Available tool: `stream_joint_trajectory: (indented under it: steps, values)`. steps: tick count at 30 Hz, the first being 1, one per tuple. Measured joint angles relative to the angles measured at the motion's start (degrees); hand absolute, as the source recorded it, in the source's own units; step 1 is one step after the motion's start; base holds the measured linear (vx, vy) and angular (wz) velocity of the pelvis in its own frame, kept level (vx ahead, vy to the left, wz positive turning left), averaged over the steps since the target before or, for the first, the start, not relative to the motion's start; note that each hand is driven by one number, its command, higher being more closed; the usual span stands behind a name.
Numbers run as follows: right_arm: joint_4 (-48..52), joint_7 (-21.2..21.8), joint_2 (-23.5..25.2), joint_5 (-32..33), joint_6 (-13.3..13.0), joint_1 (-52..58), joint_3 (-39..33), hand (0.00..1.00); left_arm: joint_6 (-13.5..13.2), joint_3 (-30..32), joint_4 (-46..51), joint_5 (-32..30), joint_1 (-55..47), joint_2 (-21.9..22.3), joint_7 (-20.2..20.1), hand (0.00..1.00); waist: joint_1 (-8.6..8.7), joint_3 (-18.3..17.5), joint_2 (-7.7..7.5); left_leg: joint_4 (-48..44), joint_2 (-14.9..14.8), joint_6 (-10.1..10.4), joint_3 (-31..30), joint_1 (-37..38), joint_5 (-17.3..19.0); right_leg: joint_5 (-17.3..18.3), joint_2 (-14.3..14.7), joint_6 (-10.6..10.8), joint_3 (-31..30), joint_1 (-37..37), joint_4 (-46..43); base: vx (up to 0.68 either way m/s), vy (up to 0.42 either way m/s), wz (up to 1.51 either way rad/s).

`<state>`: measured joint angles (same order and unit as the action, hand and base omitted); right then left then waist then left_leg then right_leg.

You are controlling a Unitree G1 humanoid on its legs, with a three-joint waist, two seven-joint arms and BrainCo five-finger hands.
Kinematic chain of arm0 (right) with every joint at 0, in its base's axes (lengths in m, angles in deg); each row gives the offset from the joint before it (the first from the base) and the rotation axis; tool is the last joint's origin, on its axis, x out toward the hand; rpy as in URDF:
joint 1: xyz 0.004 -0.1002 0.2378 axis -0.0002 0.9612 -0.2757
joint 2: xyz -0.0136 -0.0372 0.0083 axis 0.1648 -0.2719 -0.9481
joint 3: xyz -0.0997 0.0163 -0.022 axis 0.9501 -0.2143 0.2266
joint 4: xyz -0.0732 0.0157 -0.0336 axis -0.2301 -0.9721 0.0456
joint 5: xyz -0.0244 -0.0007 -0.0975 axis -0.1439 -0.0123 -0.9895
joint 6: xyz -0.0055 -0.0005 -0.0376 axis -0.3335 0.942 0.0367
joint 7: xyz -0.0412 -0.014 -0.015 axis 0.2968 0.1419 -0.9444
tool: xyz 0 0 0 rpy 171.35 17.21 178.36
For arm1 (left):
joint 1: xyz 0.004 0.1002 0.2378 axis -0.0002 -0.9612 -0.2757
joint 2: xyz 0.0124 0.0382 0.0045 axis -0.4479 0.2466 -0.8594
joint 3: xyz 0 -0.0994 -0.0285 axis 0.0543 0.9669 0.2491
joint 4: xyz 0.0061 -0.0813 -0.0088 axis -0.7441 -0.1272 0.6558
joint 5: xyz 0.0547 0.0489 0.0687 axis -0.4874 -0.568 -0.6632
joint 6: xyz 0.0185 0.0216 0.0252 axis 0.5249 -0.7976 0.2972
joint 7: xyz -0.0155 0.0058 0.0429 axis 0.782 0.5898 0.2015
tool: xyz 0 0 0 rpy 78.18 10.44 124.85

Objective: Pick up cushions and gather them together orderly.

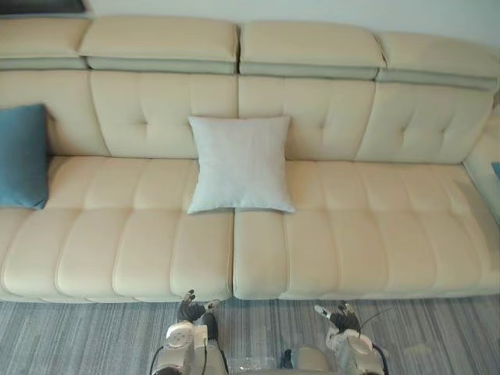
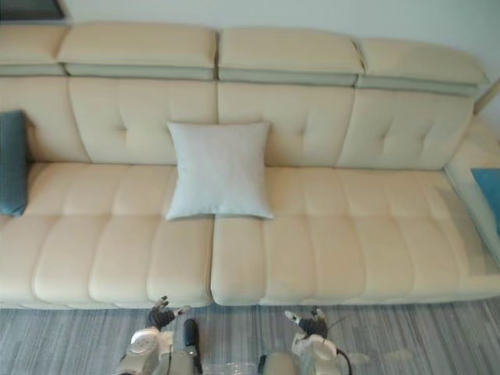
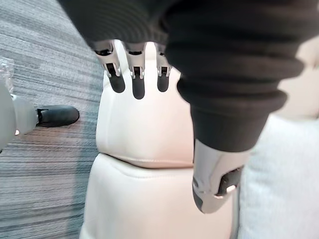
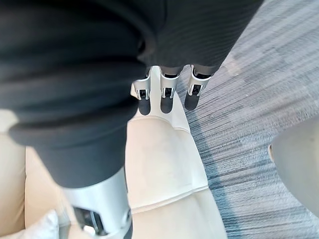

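A pale grey square cushion leans upright against the backrest at the middle of the cream sofa. A blue cushion stands at the sofa's far left end. The edge of another blue cushion lies at the far right corner. My left hand and right hand hang low over the floor in front of the seat edge, well short of the grey cushion. The fingers of the left hand are straight and hold nothing. The right hand's fingers are straight and hold nothing too.
Grey striped carpet runs along the sofa's front. The long seat between the cushions is bare. At the far right the sofa ends in an armrest.
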<state>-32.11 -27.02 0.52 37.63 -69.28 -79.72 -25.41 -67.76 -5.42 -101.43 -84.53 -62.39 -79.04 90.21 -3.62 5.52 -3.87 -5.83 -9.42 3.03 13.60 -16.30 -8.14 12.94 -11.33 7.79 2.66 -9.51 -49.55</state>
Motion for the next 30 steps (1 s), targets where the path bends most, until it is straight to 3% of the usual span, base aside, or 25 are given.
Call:
stream_joint_trajectory:
  steps: [1,2,3,4,6,7,9,10,11,14,17,18,19,22,25,27,30]
  values:
    - [0.4,0.0,-0.1,0.0,0.0,-0.1,0.0,0.0,0.1,0.6,0.0,0.0,-0.1,0.2,0.2,0.0,-0.5,-0.1,-0.37,-1.7,-0.2,1.0,-0.2,-1.9,-0.9,-0.5,-0.2,0.3,-0.7,1.7,3.3,-0.29,-0.322,0.02]
    - [0.6,-0.3,-0.5,-0.1,0.0,-0.6,-0.2,0.0,0.4,0.7,-0.1,0.1,0.0,0.9,0.3,0.0,-1.31,0.4,0.89,-2.7,-1.7,1.2,-0.3,-3.2,-2.0,4.4,1.9,1.0,0.2,4.0,8.9,-0.27,-0.288,-0.18]
    - [0.6,-0.4,-0.7,0.0,0.0,-0.6,-0.2,0.0,0.4,0.6,-0.1,0.1,-0.8,1.7,0.3,0.0,-1.88,0.1,1.96,-2.8,-2.8,0.7,-0.2,-3.7,-2.4,6.0,2.8,1.2,1.1,4.9,11.7,-0.35,-0.351,-0.3]
    - [1.1,-0.9,-1.3,0.0,-0.1,0.0,-0.2,0.0,0.2,-0.1,0.2,0.2,-1.8,2.8,0.4,0.0,-2.54,-0.3,3.27,-2.8,-4.7,-0.1,0.0,-5.1,-3.4,9.2,4.5,0.7,3.8,7.3,18.0,-0.24,-0.227,-0.27]
    - [2.3,-1.6,-2.1,0.1,-0.1,0.8,0.1,0.0,0.3,-3.2,-0.9,0.3,-1.7,3.3,0.2,0.0,-2.76,-0.8,5.56,0.2,-6.5,1.2,-0.2,-5.5,-4.7,12.3,6.7,-1.4,6.3,8.2,22.2,-0.35,-0.271,0.0]
    - [2.8,-1.9,-2.4,0.1,-0.1,1.7,0.1,0.0,0.4,-4.1,-1.9,0.3,-1.8,4.3,0.2,0.0,-2.26,-0.7,6.5,1.9,-7.1,1.1,0.1,-5.3,-2.6,12.1,7.7,-1.7,7.1,8.4,23.1,-0.32,-0.213,0.31]
    - [2.7,-2.4,-1.6,0.1,0.1,2.6,-0.4,0.0,0.3,-4.5,-1.6,0.3,-0.8,4.5,0.1,0.0,-1.61,-0.1,5.39,0.5,-7.2,3.4,1.4,-5.7,1.2,11.1,6.9,-3.6,9.2,8.8,24.5,-0.17,-0.05,0.29]
    - [2.6,-2.6,-1.2,0.1,0.2,2.5,-0.7,0.0,0.3,-4.1,-1.2,0.4,-0.6,4.5,0.1,0.0,-1.83,0.2,4.65,-5.4,-6.8,3.5,1.5,-5.6,1.3,10.2,6.2,-5.3,9.7,8.9,25.5,-0.18,0.005,-0.12]
    - [2.7,-2.6,-1.2,0.1,0.1,2.4,-0.7,0.0,0.3,-4.0,-1.3,0.4,-0.7,4.4,0.1,0.0,-1.78,0.0,4.26,-12.1,-5.8,3.7,0.4,-5.3,3.6,9.8,5.8,-6.0,9.6,8.8,26.9,-0.17,0.007,-0.24]
    - [2.4,-2.5,0.0,0.1,0.1,2.4,-0.7,0.0,0.4,-3.9,-1.0,0.2,-0.4,4.1,0.1,0.0,-1.23,0.7,2.5,-25.8,-3.9,2.8,-3.8,-5.7,14.3,7.8,4.3,-5.2,7.6,7.3,27.1,-0.15,0.089,-0.37]
    - [2.0,-2.3,-0.1,0.1,0.2,3.4,-0.7,0.0,0.5,-3.9,-1.9,0.0,-0.8,4.3,0.1,0.0,-0.75,0.2,3.67,-26.9,-2.3,4.2,-7.1,-4.0,19.8,6.5,4.6,-3.2,5.3,7.1,28.4,-0.05,0.206,-0.32]
    - [0.0,-2.0,0.7,0.1,0.3,3.1,-0.7,0.0,0.6,-3.9,-2.1,0.0,-1.0,3.8,0.1,0.0,0.19,-0.2,2.33,-23.9,-0.1,3.7,-7.5,-3.4,19.9,5.1,4.0,-2.1,3.7,7.1,31.1,-0.05,0.352,-0.25]
    - [-2.9,-1.7,1.8,0.1,0.5,2.5,-1.2,0.0,0.8,-4.0,-2.2,0.0,-1.3,2.2,0.0,0.0,0.75,-1.0,0.92,-19.2,2.2,2.4,-6.4,-3.0,17.7,1.6,3.0,-2.0,1.3,7.2,36.9,-0.05,0.374,-0.25]
    - [-3.0,-1.4,2.1,0.2,0.5,2.2,-2.0,0.0,1.3,-3.7,-2.3,0.0,-1.5,0.9,0.1,0.0,0.83,-0.8,1.11,-18.3,2.9,1.7,-4.6,-2.7,17.3,-1.4,2.5,-1.6,-1.3,7.2,40.3,-0.05,0.181,-0.31]
    - [-2.7,-1.4,2.1,0.1,0.5,0.1,-1.9,0.0,1.4,-1.5,-3.1,0.1,-1.1,0.5,0.2,0.0,0.28,0.3,2.1,-18.3,1.9,2.5,-2.3,-1.5,20.1,-2.8,2.6,-1.8,-2.9,4.1,37.5,-0.07,0.076,-0.81]
    - [-2.5,-1.3,2.1,0.1,0.4,-1.6,-1.8,0.0,1.5,-1.3,-3.6,0.0,-2.0,0.0,0.2,0.0,0.32,0.4,2.92,-16.6,0.9,2.6,-1.3,-0.4,20.3,-5.4,3.2,-3.0,2.0,-0.8,33.7,-0.05,0.036,-1.48]
    - [-3.1,-1.4,1.2,0.0,0.4,-2.0,-0.1,0.0,1.6,-1.4,-4.5,0.0,-1.9,-0.6,0.1,0.0,0.51,0.5,2.92,-14.0,-1.0,2.4,1.3,1.8,20.0,-8.7,3.4,-6.7,12.8,-2.2,36.7,0.03,-0.021,-1.49]
